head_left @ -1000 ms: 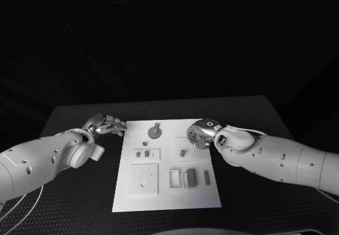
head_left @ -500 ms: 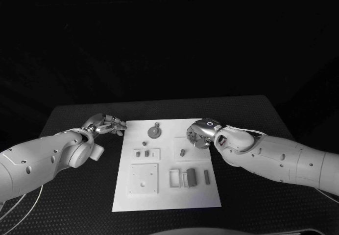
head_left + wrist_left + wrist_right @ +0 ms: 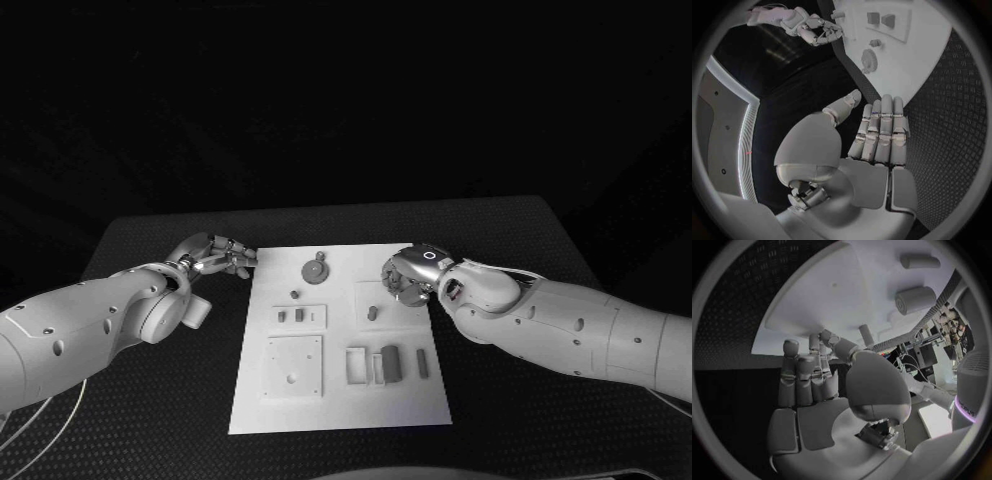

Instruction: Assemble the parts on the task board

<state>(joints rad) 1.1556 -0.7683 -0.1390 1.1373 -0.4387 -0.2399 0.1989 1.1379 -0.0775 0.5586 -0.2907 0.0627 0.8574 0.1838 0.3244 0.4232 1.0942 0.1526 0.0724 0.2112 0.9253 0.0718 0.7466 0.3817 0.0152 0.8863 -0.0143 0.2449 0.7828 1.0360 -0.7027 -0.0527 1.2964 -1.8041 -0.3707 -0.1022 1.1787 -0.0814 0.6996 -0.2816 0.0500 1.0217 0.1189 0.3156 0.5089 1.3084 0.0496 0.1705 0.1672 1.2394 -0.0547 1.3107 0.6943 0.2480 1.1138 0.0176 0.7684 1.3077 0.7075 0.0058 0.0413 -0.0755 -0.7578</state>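
Left hand [image 3: 216, 256] hovers empty, fingers loosely extended, at the task board's [image 3: 339, 400] ten o'clock corner on the desk [image 3: 144, 400]. Right hand [image 3: 408, 275], empty and half-curled, hangs at two o'clock over a part [image 3: 374, 312]. Likely pre-grasp; next, lower and pinch it.

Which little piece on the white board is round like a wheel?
The round part at the far end of the task board, between the two hands. The other parts nearer the robot are small pegs and straight blocks.
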